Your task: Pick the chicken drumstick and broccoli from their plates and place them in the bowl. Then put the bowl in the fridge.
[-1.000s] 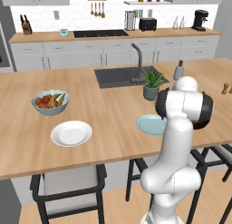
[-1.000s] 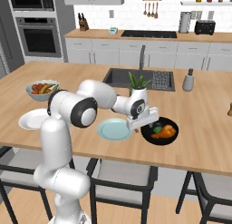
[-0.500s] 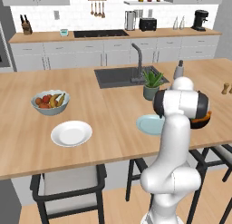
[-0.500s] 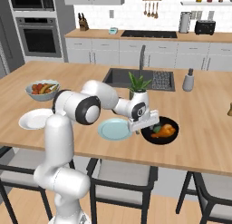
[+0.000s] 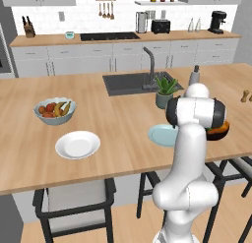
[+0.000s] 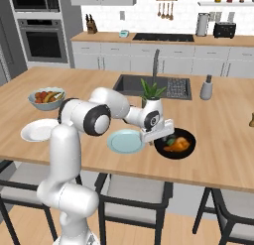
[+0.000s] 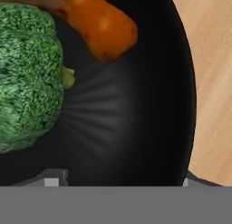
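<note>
now | claw (image 6: 159,138) at black bowl (image 6: 191,146) rim, grip unclear | drumstick (image 7: 97,26), broccoli (image 7: 27,73) inside

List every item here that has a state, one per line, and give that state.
Black bowl: on the counter, holding both foods.
Drumstick: lying in the bowl.
Broccoli: in the bowl, beside the drumstick.
White plate: bare.
Blue-green plate: bare.
Fruit bowl: full.
Gripper: at the black bowl's rim.

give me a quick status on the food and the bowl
Tool low at glossy black bowl's rim, grip unclear. Orange-brown drumstick and dark green broccoli both inside. Nothing blocking.
</note>
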